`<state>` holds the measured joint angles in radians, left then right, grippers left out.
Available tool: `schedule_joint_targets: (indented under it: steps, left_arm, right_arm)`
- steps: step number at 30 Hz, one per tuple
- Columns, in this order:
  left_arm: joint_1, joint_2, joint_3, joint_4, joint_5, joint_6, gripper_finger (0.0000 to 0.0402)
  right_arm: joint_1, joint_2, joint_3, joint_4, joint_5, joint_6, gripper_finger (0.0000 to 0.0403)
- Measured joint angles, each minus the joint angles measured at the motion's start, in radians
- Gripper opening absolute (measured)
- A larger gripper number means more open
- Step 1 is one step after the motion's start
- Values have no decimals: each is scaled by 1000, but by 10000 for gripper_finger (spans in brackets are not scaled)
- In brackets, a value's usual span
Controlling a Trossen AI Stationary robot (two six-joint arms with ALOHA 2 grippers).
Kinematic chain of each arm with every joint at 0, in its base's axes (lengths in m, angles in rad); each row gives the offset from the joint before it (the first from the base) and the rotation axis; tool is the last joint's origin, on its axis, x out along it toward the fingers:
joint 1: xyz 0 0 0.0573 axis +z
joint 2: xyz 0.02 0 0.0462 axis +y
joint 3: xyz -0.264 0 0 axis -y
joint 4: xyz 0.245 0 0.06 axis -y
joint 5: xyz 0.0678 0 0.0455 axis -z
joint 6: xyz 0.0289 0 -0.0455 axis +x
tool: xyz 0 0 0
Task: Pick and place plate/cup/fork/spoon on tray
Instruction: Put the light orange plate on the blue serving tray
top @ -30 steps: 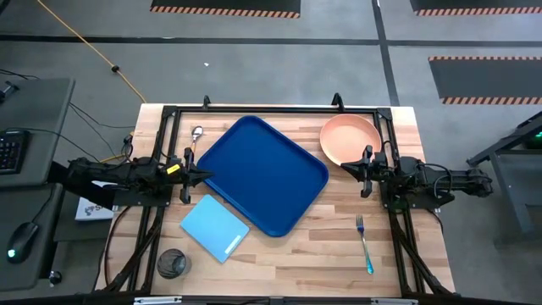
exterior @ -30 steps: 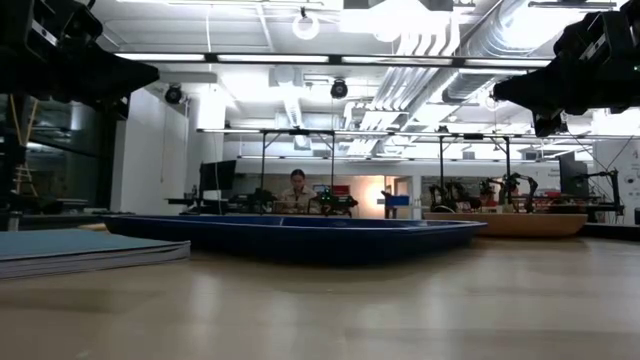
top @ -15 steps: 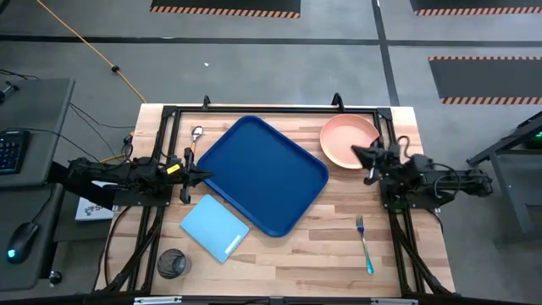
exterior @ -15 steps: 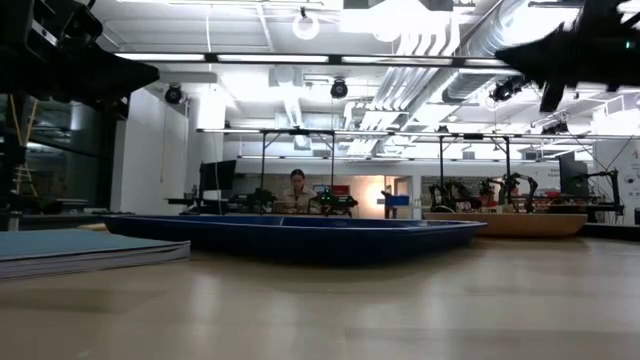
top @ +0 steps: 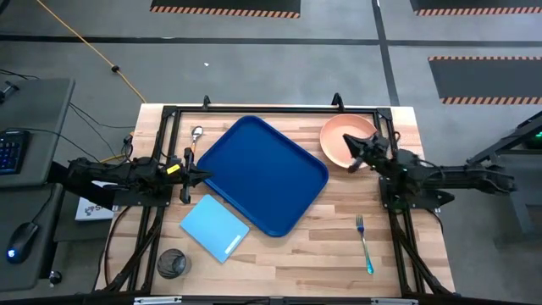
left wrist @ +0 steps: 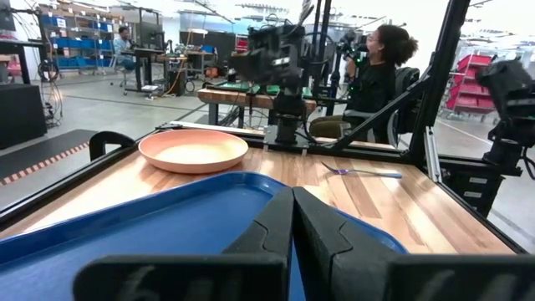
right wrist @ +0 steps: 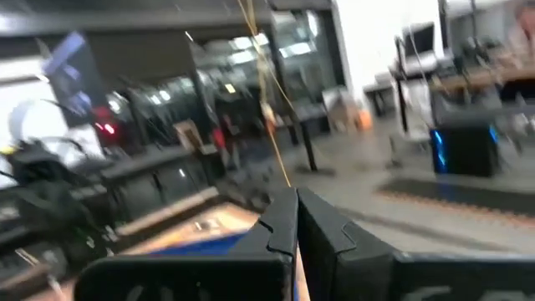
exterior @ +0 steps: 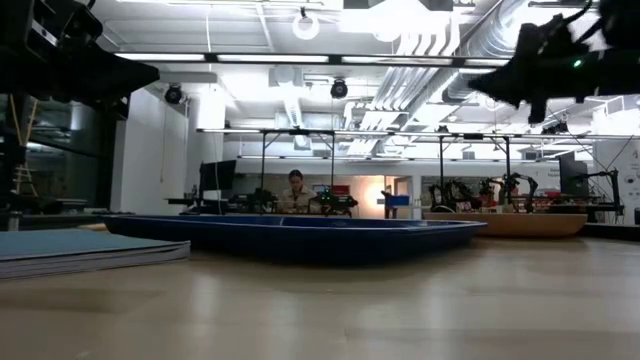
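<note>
My right gripper hangs above the front-right part of the salmon-pink plate, fingers pressed together w/ nothing between them; in right wrist view the two fingertips meet in a closed V. Arm is up off the table, seen high in low view.

My left gripper waits at the left edge of the dark blue tray, well above its rim, fingers also closed tight, holding nothing; left wrist view shows the fingertips touching over the tray's blue floor.

Task things:
- plate: back-right of table, beside tray's right corner, not on tray; seen past the tray in left wrist view.
- fork: teal handle, flat on wood front-right, well apart from tray.
- spoon: back-left, just off tray's left side, near my left gripper.
- cup: dark, front-left corner of table, near the light-blue flat rectangle, which lies next to tray's front-left edge.

Tray itself sits mid-table, turned at an angle, nothing on it.
</note>
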<state>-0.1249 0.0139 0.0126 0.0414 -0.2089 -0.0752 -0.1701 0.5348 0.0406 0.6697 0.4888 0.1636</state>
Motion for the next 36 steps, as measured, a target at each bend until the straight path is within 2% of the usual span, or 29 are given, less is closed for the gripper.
schedule_joint_targets:
  steps: [6, 11, 15, 20, 24, 31, 36]
  left_arm:
    - [0, 0, 0, 0, 0, 0, 0]
    - [0, 0, 0, 0, 0, 0, 0]
    - [0, 0, 0, 0, 0, 0, 0]
    - [0, 0, 0, 0, 0, 0, 0]
    - [0, 0, 0, 0, 0, 0, 0]
    - [0, 0, 0, 0, 0, 0, 0]
    - [0, 0, 0, 0, 0, 0, 0]
  right_arm:
    - [-79, 227, 45, 1, -28, 105, 0]
    - [-125, 390, 152, -46, -130, 178, 0]
    - [-147, 549, 321, -316, -140, 226, 0]
    - [-183, 758, 533, -742, -1, 316, 10]
    - [-208, 881, 624, -855, 36, 352, 44]
    - [-218, 1004, 658, -799, 21, 360, 139]
    - [-218, 1050, 660, -744, 67, 440, 178]
